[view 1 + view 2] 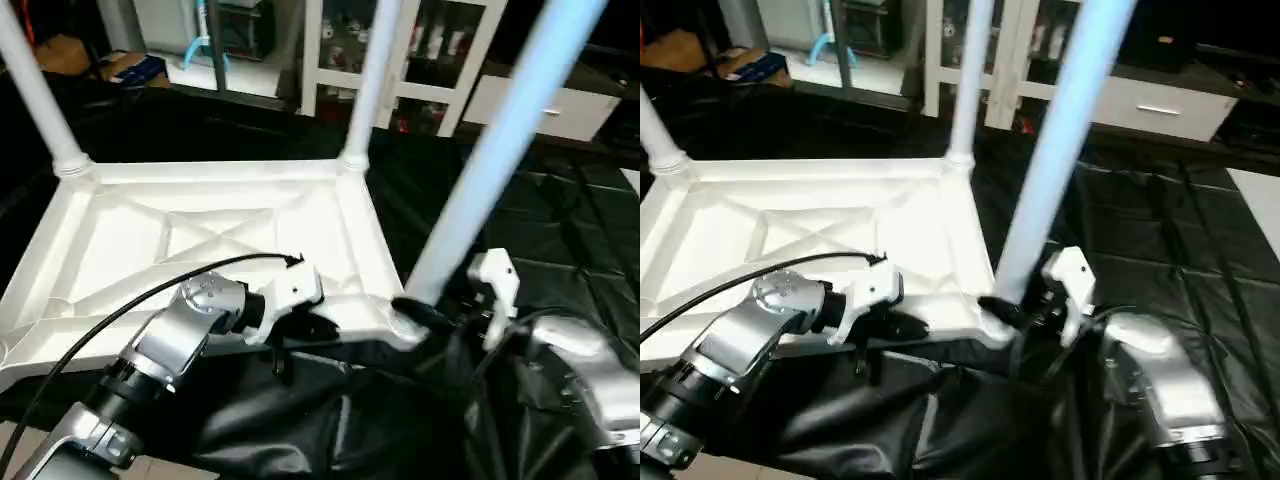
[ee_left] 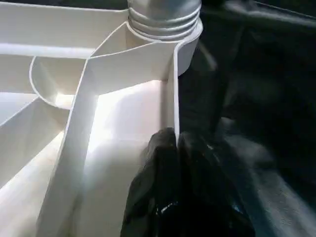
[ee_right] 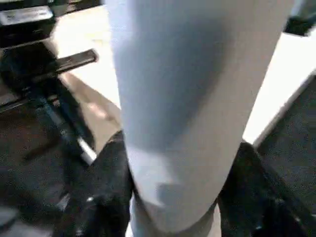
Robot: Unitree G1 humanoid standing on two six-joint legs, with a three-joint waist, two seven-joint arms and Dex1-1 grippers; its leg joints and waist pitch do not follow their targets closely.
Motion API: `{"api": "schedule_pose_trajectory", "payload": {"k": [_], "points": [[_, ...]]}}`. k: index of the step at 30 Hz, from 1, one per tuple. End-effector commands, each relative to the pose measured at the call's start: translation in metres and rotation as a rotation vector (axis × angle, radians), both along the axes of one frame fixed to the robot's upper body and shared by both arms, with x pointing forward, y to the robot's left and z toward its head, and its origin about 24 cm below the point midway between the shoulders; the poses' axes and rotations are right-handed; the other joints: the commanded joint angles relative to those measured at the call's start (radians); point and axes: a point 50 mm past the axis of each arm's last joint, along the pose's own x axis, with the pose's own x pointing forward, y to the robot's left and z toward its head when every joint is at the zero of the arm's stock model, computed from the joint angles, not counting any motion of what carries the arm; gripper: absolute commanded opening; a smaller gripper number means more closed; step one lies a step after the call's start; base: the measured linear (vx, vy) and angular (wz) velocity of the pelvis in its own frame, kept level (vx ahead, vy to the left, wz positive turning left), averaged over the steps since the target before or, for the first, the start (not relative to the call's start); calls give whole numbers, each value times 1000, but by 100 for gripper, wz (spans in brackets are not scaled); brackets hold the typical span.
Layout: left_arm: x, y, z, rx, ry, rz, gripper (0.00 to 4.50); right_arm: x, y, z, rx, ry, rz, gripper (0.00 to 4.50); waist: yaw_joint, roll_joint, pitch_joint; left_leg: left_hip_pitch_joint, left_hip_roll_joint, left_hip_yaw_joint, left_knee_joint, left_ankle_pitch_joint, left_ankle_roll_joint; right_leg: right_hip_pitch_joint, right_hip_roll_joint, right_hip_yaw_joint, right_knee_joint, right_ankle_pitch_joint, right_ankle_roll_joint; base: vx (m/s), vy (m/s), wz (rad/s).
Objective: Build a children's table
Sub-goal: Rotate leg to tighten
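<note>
The children's table top (image 1: pixel 120 250) lies upside down on a black sheet, its X-ribbed underside facing up. Two white legs stand in the far corner sockets, one on the left (image 1: pixel 35 85) and one on the right (image 1: pixel 372 75). A third leg (image 1: pixel 505 145) rises tilted from the near right corner socket (image 1: pixel 400 322). My right gripper (image 1: pixel 420 310) is shut on that leg just above the socket, with a black finger (image 3: pixel 106 192) on each side of the tube. My left gripper (image 1: pixel 318 325) is shut on the top's near rim (image 2: pixel 174 89), close to the same corner.
A white glass-door cabinet (image 1: pixel 430 50) and a white drawer unit (image 1: pixel 545 105) stand behind the work. The crumpled black sheet (image 1: pixel 560 220) covers the floor around the top. A cardboard box (image 1: pixel 135 65) sits at the back left. A black cable (image 1: pixel 130 300) arches over my left forearm.
</note>
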Motion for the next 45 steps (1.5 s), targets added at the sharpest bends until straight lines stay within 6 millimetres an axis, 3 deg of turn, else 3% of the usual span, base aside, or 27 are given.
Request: {"api": "schedule_pose_trajectory", "payload": {"k": [1, 5, 6, 7, 8, 9, 10, 12, 14, 17, 21, 23, 25, 28, 34, 38, 39, 41, 44, 45], "points": [[4, -1, -10, 56, 25, 64, 0, 14, -29, -6, -92, 10, -321, 200, -4, -1, -50, 12, 48, -27, -89, -286, 7, 26, -48, 24, -73, -398, -186, 0, 0, 0], [20, -5, -10, 69, -25, 244, 0, 19, -38, -15, -160, 48, -579, 190, -9, -3, -51, 12, 45, -29, -90, -313, -17, 23, -48, 25, -80, -442, -154, 0, 0, 0], [25, -7, -9, 67, -45, 289, 0, 20, -42, -17, -173, 46, -684, 190, -10, -3, -49, 12, 44, -28, -90, -311, -17, 21, -47, 25, -81, -445, -151, 0, 0, 0], [36, -16, -6, 50, -97, 414, 0, 19, -51, -20, -205, 34, -998, 189, -11, 3, -54, 13, 42, -28, -88, -298, -28, 16, -46, 26, -82, -431, -148, 0, 0, 0], [39, -20, -5, 42, -106, 449, 0, 18, -51, -21, -208, 13, -1114, 189, -13, 3, -53, 14, 41, -25, -88, -297, -34, 10, -43, 27, -85, -427, -147, 0, 0, 0], [39, -21, -5, 41, -107, 454, 0, 18, -51, -21, -209, 10, -1128, 188, -11, -2, -61, 17, 40, -26, -86, -279, -43, 13, -43, 26, -81, -398, -141, 0, 0, 0], [40, -27, -4, 31, -118, 465, 0, 18, -47, -21, -185, -11, -1214, 188, -10, -1, -61, 10, 40, -27, -88, -252, -39, 19, -42, 26, -75, -340, -140, 0, 0, 0], [40, -42, -1, 6, -134, 450, 0, 24, -22, -19, -101, -35, -1291, 188, -12, 7, -62, 10, 38, -23, -87, -240, -34, 15, -39, 26, -72, -277, -146, 0, 0, 0], [40, -45, -1, 11, -133, 436, 0, 27, -13, -16, -97, -56, -1282, 188, -11, 4, -65, 9, 36, -22, -86, -222, -22, 23, -36, 25, -64, -226, -148, 0, 0, 0], [40, -45, -2, 10, -127, 439, 0, 28, -9, -14, -92, -64, -1265, 188, -8, 6, -67, 5, 35, -19, -79, -152, 26, 34, -38, 26, -53, -112, -167, 0, 0, 0], [40, -37, -4, 28, -131, 446, 0, 30, -7, -11, -35, -64, -1210, 188, -7, 5, -68, 7, 36, -16, -75, -106, 56, 38, -38, 26, -46, -51, -194, 0, 0, 0], [40, -35, -6, 37, -133, 452, 0, 32, 1, -7, -3, -76, -1144, 188, -8, 7, -66, 7, 37, -16, -76, -123, 61, 38, -39, 25, -49, -76, -201, 0, 0, 0], [40, -33, -7, 46, -140, 446, 0, 32, 6, -2, 0, -116, -1096, 244, -9, 6, -63, 8, 38, -16, -78, -168, 51, 36, -40, 26, -57, -147, -192, 0, 0, 0], [39, -32, -7, 47, -152, 420, 0, 29, 6, 3, 24, -151, -1082, 267, -8, 6, -63, 8, 39, -18, -80, -180, 36, 35, -40, 26, -59, -180, -177, 0, 0, 0], [38, -28, -9, 63, -165, 381, 0, 15, -4, 16, -6, -240, -1079, 324, -6, 9, -66, 7, 39, -18, -79, -156, 37, 37, -38, 27, -54, -133, -180, 0, 0, 0], [38, -27, -10, 69, -178, 364, 0, 6, -9, 19, -51, -282, -1059, 356, -5, 11, -67, 8, 40, -19, -79, -165, 35, 37, -38, 27, -55, -140, -184, 0, 0, 0], [38, -27, -10, 70, -194, 344, 0, 1, -7, 17, -61, -295, -1012, 356, -5, 17, -66, 7, 40, -19, -79, -169, 32, 37, -37, 27, -56, -139, -186, 0, 0, 0], [39, -27, -11, 78, -207, 326, 0, -11, -8, 13, -135, -324, -973, 390, -3, 14, -68, 6, 40, -20, -79, -172, 34, 40, -39, 28, -57, -137, -181, 0, 0, 0], [40, -31, -10, 82, -261, 246, 0, -28, -9, 2, -181, -291, -897, 401, -3, 13, -62, 4, 39, -23, -85, -240, 30, 40, -40, 28, -69, -230, -158, 0, 0, 0], [41, -32, -9, 80, -271, 225, 0, -33, -12, 0, -205, -293, -898, 401, -11, 8, -62, 2, 38, -26, -87, -277, 21, 41, -41, 27, -72, -292, -144, 0, 0, 0]]}}
